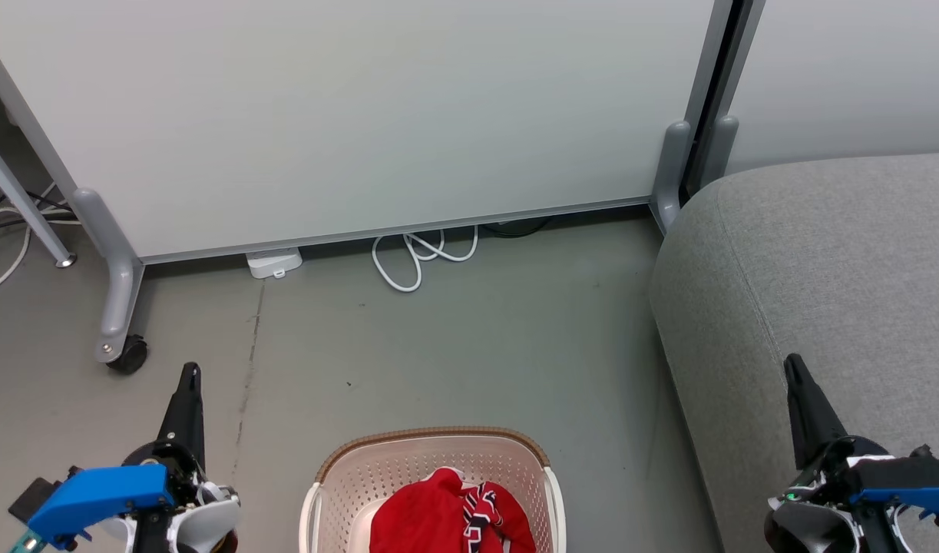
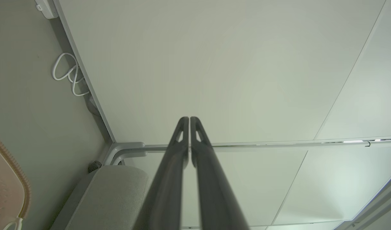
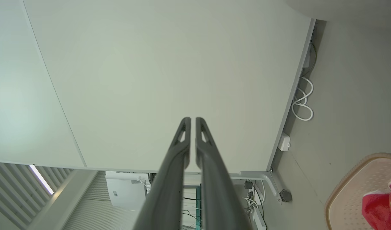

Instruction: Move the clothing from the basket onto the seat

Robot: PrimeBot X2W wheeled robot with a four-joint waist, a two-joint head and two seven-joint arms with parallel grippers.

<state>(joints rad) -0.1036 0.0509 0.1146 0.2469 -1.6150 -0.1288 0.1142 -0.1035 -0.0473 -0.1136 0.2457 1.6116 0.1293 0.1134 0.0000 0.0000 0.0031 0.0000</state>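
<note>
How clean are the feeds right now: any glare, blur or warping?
Head view: even soft light, basket and clothing sharp. Left wrist view: wide lens bows the panel edges; left gripper slightly soft. Right wrist view: same bowing, bright strip light lower left.

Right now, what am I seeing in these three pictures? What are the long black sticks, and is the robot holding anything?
It is a robot with two arms. The sticks are its fingers: the left gripper and right gripper, both closed, holding nothing. One picture is from its head camera; the other two are from wrist cameras looking along the fingers. On the grey floor stands a cream plastic laundry basket with soft red clothing inside. On the robot's right is a big grey fabric sofa seat, where the clothes should go.
</note>
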